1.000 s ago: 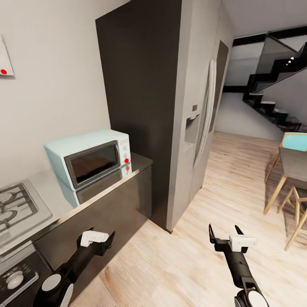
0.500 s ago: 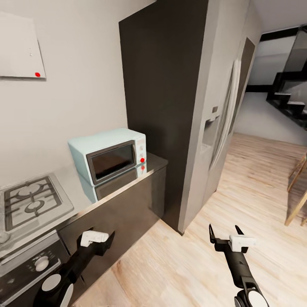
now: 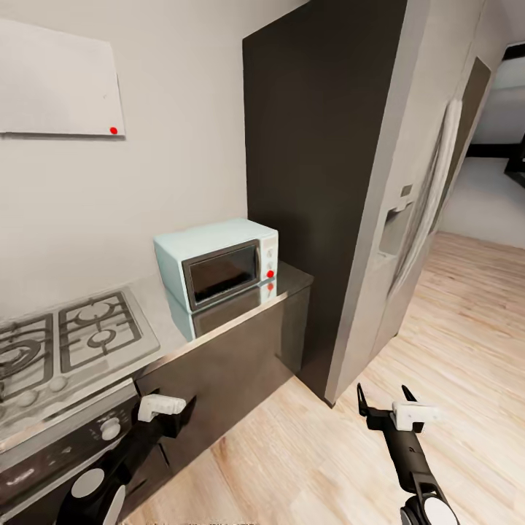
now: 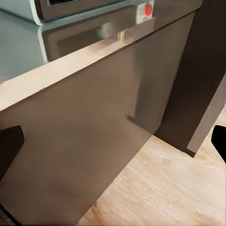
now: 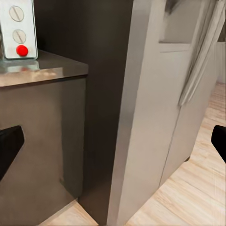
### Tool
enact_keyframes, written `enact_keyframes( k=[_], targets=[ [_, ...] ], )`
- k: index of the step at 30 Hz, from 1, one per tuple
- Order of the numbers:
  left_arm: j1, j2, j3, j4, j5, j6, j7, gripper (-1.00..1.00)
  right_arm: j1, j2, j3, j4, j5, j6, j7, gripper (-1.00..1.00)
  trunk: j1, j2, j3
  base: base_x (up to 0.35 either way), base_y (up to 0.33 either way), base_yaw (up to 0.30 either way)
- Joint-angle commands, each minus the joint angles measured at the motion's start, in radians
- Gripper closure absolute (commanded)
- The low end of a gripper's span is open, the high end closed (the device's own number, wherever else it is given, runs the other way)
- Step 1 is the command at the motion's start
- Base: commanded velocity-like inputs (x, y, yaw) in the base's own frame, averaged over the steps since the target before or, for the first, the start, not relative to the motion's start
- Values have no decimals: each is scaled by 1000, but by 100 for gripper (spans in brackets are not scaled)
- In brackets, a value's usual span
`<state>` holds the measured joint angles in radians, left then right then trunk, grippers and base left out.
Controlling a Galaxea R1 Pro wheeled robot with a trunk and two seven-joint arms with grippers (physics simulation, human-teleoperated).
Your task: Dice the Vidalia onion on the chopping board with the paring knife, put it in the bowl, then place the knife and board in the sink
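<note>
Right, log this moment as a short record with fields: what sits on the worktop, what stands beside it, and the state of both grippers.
worktop: long grey countertop with metallic front edge over dark cabinets
on worktop: pale blue microwave oven with red knob; steel gas hob beside it
beside worktop: tall dark cabinet panel, then grey fridge with long handle
floor: light wooden planks
left gripper: open, empty, low in front of the cabinets
right gripper: open, empty, over the floor
task items: none identified here

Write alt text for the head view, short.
A pale blue microwave sits on a grey countertop beside a gas hob, with a tall fridge to the right. Both tools, left and right, hang open and empty over wooden floor.
</note>
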<state>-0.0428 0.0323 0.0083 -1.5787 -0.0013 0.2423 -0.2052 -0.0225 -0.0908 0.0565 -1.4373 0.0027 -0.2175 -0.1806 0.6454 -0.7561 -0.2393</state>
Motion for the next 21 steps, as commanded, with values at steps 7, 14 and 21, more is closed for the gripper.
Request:
enact_keyframes(
  k=[7,14,21],
  targets=[
    [-1,0,1,-1,0,6,-5,-100,-1,-1,3,0,0,-2,-8,-100,-27,48,16,0,0,249],
    [0,-1,1,-1,0,6,-5,-100,-1,-1,3,0,0,-2,-8,-100,-54,97,34,0,0,249],
    [0,-1,1,-1,0,6,-5,-100,-1,-1,3,0,1,-2,-8,-100,-80,146,51,0,0,250]
  ],
)
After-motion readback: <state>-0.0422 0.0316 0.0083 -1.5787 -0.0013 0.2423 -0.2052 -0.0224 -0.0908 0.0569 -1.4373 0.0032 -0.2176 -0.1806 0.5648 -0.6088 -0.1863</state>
